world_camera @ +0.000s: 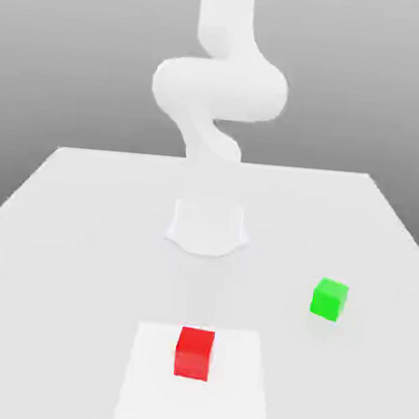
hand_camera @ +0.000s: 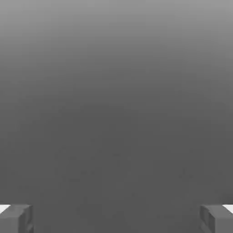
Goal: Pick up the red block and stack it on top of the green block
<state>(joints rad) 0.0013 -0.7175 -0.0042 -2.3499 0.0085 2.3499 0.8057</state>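
The red block [world_camera: 193, 353] sits on the table near its front edge, on a paler square patch [world_camera: 233, 394]. The green block [world_camera: 329, 299] rests on the table farther back and toward the exterior view's right, well apart from the red one. In the hand view my gripper [hand_camera: 116, 219] is open: its two grey fingertips [hand_camera: 16, 219] stand far apart with nothing between them, against a plain grey background. Neither block lies between the fingers.
The white arm [world_camera: 219, 89] rises from its round base [world_camera: 208, 228] at the middle of the white table [world_camera: 76, 237] and curves up past the picture's top edge. The table's side edges narrow toward the back.
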